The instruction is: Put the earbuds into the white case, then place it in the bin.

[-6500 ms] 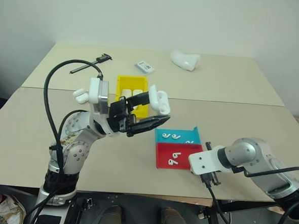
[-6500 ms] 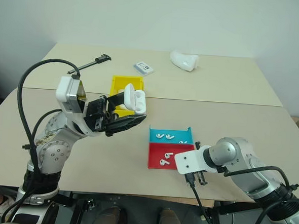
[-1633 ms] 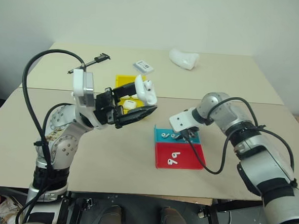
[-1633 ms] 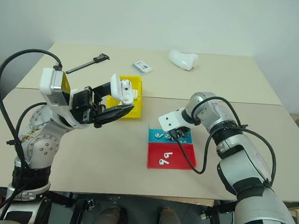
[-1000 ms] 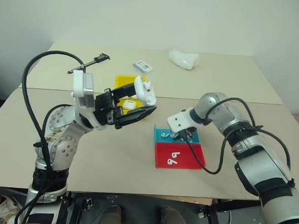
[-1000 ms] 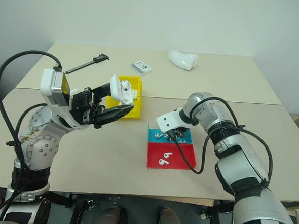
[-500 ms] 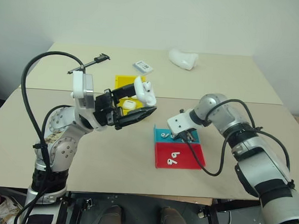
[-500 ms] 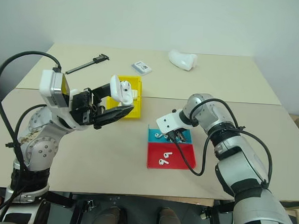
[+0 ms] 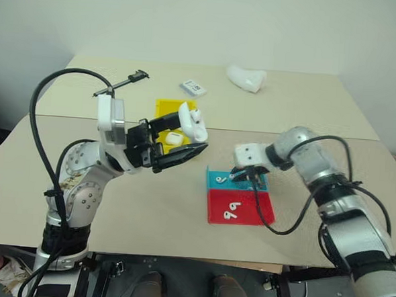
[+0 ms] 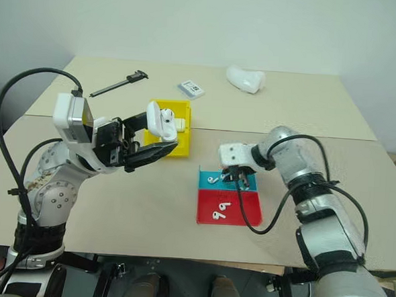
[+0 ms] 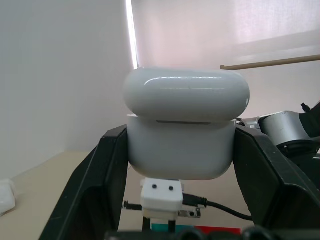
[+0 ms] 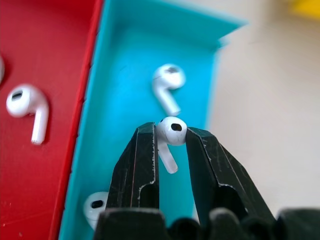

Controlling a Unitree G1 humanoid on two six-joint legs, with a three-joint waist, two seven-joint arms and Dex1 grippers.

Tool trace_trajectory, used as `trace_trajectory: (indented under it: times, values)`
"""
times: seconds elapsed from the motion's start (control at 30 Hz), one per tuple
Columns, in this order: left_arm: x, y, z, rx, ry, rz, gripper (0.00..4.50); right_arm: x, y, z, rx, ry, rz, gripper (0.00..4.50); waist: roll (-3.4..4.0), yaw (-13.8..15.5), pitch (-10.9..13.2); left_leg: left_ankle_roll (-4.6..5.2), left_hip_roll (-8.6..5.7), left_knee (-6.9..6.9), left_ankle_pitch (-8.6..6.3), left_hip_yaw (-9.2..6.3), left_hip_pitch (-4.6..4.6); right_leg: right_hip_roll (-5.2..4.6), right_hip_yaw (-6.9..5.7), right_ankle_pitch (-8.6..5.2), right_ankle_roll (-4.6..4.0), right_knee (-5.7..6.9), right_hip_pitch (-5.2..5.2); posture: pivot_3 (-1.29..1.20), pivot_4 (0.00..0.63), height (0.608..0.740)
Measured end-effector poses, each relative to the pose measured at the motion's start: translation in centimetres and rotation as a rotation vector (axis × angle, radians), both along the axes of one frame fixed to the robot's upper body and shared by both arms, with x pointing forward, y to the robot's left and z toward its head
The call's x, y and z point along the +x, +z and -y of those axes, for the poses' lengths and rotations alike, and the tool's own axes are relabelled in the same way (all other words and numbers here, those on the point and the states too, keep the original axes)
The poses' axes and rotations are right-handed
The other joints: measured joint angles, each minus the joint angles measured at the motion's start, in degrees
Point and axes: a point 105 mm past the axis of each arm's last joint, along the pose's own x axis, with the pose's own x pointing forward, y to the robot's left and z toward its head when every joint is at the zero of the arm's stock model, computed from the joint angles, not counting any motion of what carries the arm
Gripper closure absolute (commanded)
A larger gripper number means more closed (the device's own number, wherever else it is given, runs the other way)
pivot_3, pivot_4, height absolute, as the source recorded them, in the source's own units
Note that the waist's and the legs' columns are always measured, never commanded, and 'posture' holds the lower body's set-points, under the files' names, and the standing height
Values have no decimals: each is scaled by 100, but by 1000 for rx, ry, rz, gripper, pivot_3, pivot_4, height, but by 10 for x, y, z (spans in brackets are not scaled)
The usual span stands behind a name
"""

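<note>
While left gripper [image 11: 180,165] clamps white case [image 11: 182,127], case interior hidden.

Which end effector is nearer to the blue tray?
The right. The right end effector hangs just above the blue tray, pinching an earbud; the left end effector holds the white case near the yellow bin.

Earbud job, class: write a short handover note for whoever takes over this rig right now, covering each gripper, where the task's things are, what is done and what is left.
Left gripper: shut on the white case, held up above the table.
Right gripper: shut on one earbud, pinched over the blue tray.
The blue tray and the red tray both hold loose earbuds.
Yellow bin: on the table behind the case.
Done: case picked up, one earbud gripped.
Left: seat the second earbud in the case, place the case in the bin.
</note>
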Motion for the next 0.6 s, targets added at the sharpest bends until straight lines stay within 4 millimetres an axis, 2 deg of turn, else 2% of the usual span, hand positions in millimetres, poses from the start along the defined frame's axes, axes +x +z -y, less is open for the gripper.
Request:
trace_trajectory:
  times: [0.1,0.27,0.37,0.47,0.6]
  values:
    - [3,2,5,-13,-32,-2,1698,-8,30,4,249,-109,19,3878,0,4,0,0,0,0,0,-3,1,0,-2,0,0,1,2,0,150,740]
    - [7,-1,12,-18,-77,-19,1698,-42,67,16,686,-247,-86,3878,0,-3,0,0,0,0,0,-10,-1,0,-2,0,1,2,2,0,150,740]
    - [7,-1,15,-19,-104,-19,1698,-69,97,20,951,-275,-154,3878,0,-33,0,0,2,-4,0,-29,4,3,2,0,1,4,2,0,150,740]
    - [7,-1,17,-19,-120,-20,1698,-95,111,15,1103,-239,-206,3878,0,-35,0,0,1,-4,0,-32,5,4,3,0,2,3,4,0,150,740]
    - [5,0,27,-24,-159,-18,1698,-120,129,-2,1231,-160,-266,3878,0,-41,0,1,-3,-4,0,-37,3,4,4,0,7,0,5,0,150,740]
